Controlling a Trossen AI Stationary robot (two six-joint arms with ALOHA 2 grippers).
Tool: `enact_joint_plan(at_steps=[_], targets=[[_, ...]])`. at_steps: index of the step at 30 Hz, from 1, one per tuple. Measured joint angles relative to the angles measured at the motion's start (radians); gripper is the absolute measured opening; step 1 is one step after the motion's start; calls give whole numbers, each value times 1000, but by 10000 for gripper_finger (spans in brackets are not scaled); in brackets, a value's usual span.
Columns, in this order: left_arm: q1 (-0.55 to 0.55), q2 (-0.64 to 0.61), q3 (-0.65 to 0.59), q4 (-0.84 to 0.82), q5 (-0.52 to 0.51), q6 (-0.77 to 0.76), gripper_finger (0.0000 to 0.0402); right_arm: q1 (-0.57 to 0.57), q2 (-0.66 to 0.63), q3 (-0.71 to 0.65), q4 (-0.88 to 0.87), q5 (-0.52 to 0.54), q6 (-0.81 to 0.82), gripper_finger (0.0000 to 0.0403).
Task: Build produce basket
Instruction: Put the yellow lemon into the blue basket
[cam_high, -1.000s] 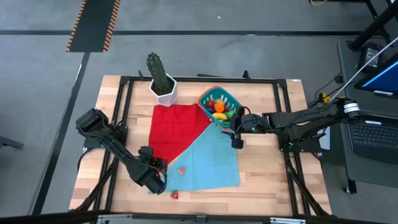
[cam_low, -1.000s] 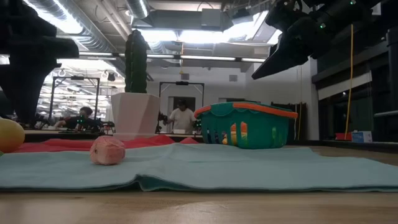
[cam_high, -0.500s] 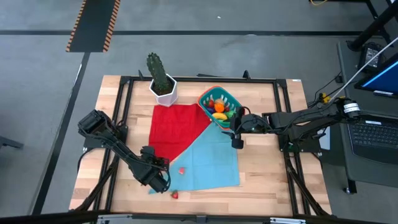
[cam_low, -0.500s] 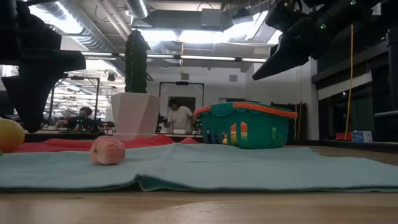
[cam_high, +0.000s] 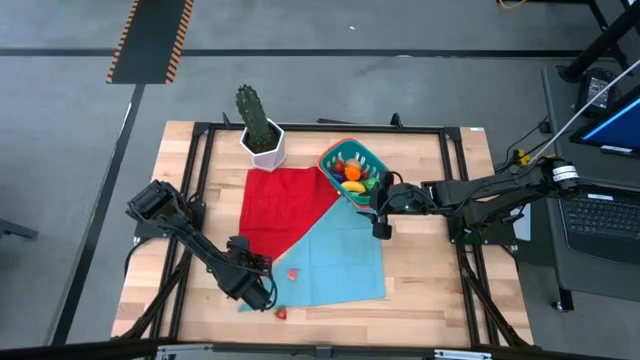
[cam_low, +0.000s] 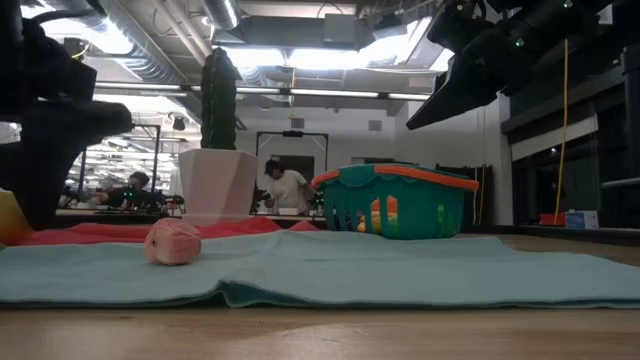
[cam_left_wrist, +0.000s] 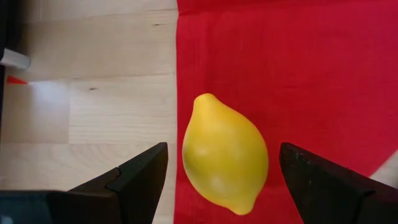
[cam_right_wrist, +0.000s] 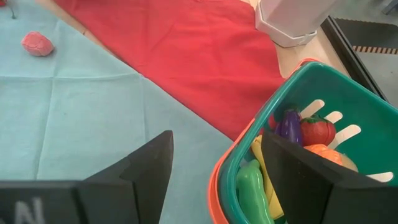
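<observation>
Since the lemon (cam_left_wrist: 224, 153) is sitting on the red cloth (cam_left_wrist: 298, 68), the left gripper (cam_left_wrist: 221, 180) is hanging spread wide around it; the right gripper (cam_right_wrist: 214, 168), jaws apart, is waiting by the basket (cam_right_wrist: 323, 93).

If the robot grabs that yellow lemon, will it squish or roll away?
The lemon looks smooth, hard and glossy, so it probably won't squish but might slip. Its rounded, egg-like shape could roll if nudged, though the red cloth under it may slow it. The open left gripper straddles it.
</observation>
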Motion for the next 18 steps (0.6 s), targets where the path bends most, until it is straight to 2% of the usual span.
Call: enact_joint_plan(at_steps=[13, 18], targets=[[0, 8, 0, 6, -3, 0, 298, 0, 0, 0, 0, 0, 1, 245], [0, 8, 0, 12, -3, 0, 281, 0, 0, 0, 0, 0, 1, 245]])
